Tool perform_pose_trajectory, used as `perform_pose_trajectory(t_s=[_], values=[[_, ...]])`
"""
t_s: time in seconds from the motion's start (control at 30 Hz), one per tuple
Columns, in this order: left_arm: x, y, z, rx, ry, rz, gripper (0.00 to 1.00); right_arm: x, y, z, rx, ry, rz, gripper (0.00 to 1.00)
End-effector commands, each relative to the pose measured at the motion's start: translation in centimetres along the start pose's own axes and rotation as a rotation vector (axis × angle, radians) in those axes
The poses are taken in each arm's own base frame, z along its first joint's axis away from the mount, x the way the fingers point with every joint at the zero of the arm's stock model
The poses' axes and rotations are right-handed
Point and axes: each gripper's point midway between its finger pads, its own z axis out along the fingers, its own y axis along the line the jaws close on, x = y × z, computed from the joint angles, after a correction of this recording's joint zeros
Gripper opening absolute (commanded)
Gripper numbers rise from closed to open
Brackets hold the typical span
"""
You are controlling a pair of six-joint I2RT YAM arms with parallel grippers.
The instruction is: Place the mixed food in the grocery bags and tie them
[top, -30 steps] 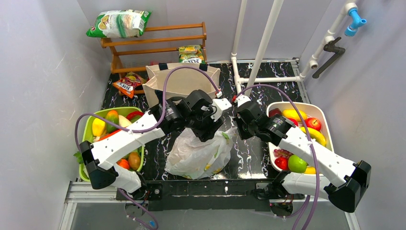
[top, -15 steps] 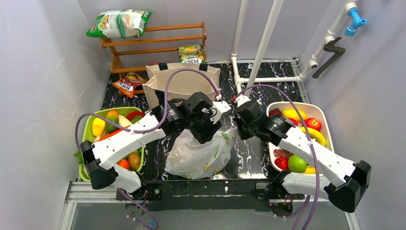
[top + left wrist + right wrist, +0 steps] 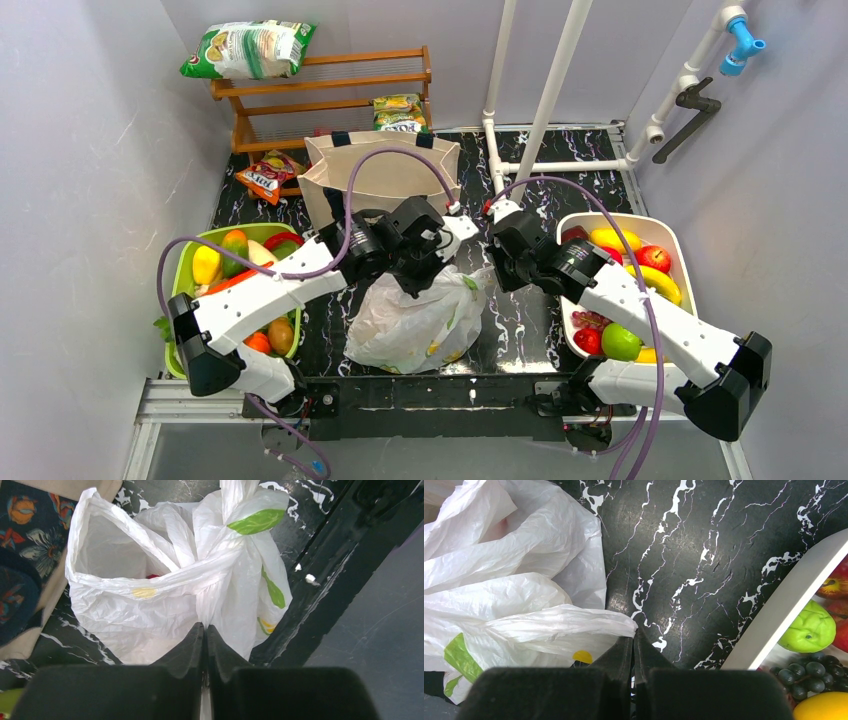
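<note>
- Fingers of the left gripper press together, pinching one handle of the thin white plastic carrier bag.
- Likewise clamped, the right gripper pinches the other handle's tip.
- Bag sits near the black marbled table's front edge, between both arms; handles probably need crossing.

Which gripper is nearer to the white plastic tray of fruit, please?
Right. The right gripper, shut on the thin white plastic bag, is just beside the white plastic tray; the left gripper pinches the bag farther from it.

Crumpled white plastic bag sits just before upright canvas tote.
</note>
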Motion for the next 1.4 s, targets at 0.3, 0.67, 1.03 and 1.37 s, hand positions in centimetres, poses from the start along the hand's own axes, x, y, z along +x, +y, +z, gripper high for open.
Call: perform_pose_trajectory(t_s=[0.3, 0.67, 1.03, 1.37], values=[[-0.3, 0.5, -3.3, -0.026, -0.069, 0.002, 0.00, -0.9, -0.3, -0.2, 0.029, -0.011, -0.020, 0.01], [3.1, 1.1, -6.4, -0.076, -0.081, -0.083, 0.00, -0.9, -1.9, -0.4, 0.113, -0.007, -0.034, 0.01], [7.9, 1.7, -8.3, -0.135, -0.146, -0.237, 0.00, -0.7, -5.4, -0.8, 0.225, 0.013, 0.090, 0.01], [13.4, 1.5, -7.6, -0.142, -0.232, -0.526, 0.00, 1.5, -6.4, 0.4, 0.241, 0.078, 0.172, 0.01]])
